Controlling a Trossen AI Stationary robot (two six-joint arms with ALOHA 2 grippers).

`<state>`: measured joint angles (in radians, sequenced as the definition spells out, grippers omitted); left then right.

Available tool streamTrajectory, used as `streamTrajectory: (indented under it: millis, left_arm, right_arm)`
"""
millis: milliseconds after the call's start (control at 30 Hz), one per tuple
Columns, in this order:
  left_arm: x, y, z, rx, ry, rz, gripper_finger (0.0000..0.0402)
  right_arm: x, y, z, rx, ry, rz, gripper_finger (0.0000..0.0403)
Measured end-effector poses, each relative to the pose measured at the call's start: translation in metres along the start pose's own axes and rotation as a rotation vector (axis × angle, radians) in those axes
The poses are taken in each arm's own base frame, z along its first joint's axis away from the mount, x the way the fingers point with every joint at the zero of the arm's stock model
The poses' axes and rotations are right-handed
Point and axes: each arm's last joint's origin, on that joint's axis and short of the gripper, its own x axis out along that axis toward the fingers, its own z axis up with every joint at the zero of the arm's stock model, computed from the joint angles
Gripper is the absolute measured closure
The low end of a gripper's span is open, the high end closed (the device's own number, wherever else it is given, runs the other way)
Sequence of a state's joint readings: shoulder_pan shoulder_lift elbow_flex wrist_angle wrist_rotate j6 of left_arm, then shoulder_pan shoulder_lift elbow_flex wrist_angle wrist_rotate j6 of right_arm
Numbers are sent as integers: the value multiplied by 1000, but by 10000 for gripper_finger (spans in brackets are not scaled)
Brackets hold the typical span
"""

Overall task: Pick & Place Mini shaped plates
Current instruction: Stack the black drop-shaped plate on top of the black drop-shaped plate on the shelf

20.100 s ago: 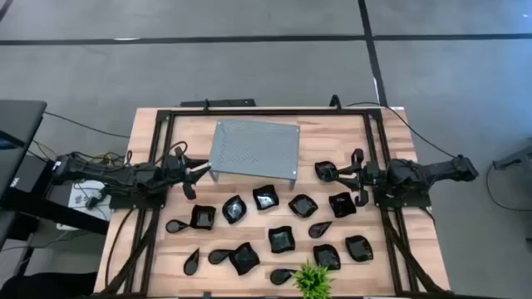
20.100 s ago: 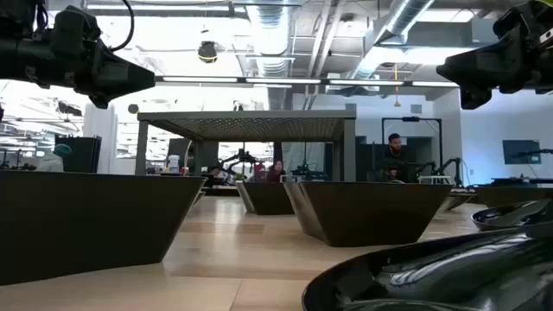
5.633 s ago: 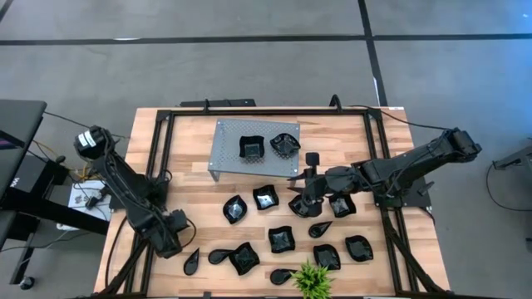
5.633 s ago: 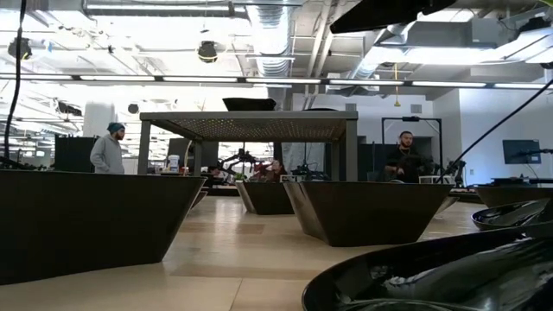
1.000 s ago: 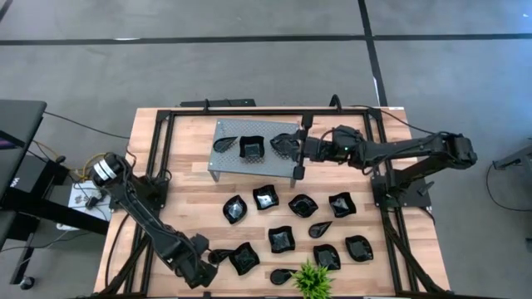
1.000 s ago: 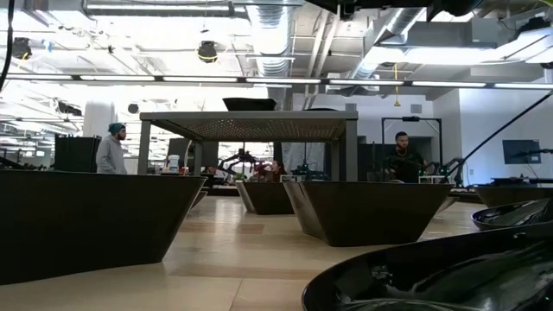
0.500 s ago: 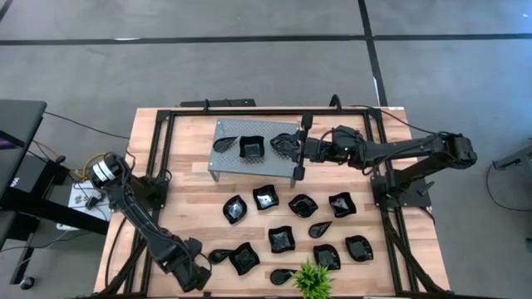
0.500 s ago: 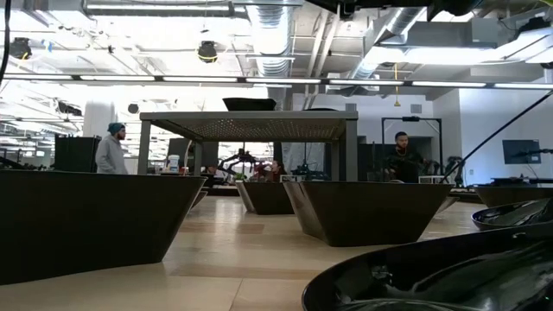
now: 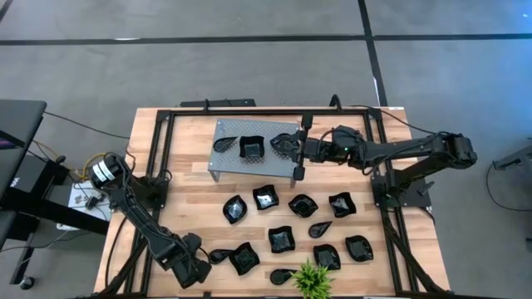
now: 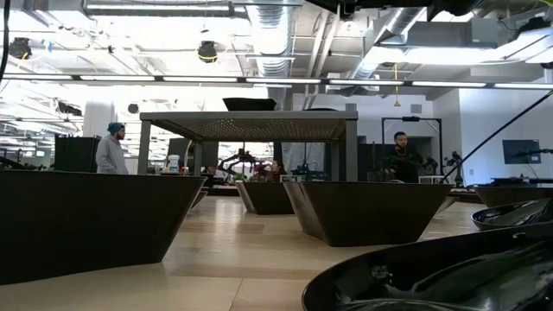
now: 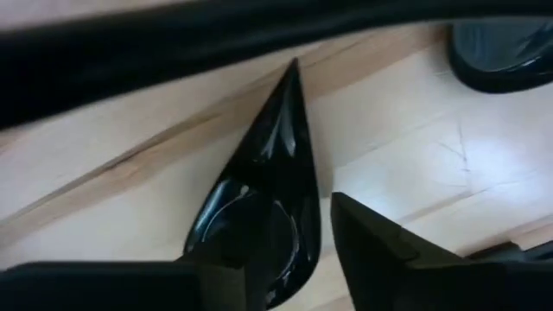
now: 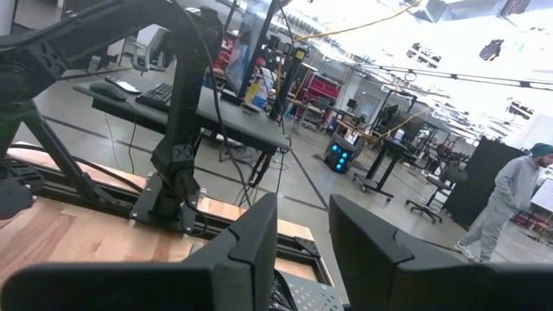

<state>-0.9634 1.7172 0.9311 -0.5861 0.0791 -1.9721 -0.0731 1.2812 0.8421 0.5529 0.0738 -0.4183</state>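
You had three mini shaped plates [image 9: 252,146] on the grey stand [image 9: 233,159]; about eleven remained on the tabletop [image 9: 199,199].

Your left hand [image 9: 202,264] at seven o'clock straddled a teardrop plate [image 11: 263,216], fingers apart. Your right hand [image 9: 301,148] hung at the stand's three-o'clock edge, fingers slightly apart, empty.

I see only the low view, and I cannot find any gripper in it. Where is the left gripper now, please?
Observer: The left gripper is down at a teardrop plate, near the left corner of the table on the green plant's side.
Operator: And the right one?
Observer: The right gripper is at the right end of the grey stand, open, with nothing between its fingers.
Operator: I see one plate on the stand. Are there more?
Observer: Three in all: a leaf-shaped plate, a square plate and a third plate beside the right gripper.
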Motion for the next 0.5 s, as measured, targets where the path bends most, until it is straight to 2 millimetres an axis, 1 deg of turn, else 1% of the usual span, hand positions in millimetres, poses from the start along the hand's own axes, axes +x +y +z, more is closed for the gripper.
streamTrajectory:
  millis: [100, 267, 400, 500]
  left_arm:
    - [0, 1, 0, 14, 2, 0, 318]
    - [-2, -1, 2, 18, 7, -10, 386]
    - [-11, -4, 10, 36, -28, -52, 393]
    - [-30, -11, 22, 104, -110, -138, 395]
  right_arm:
    - [0, 0, 0, 0, 0, 0, 301]
    - [0, 0, 0, 0, 0, 0, 301]
    - [0, 0, 0, 0, 0, 0, 301]
    - [0, 0, 0, 0, 1, 0, 301]
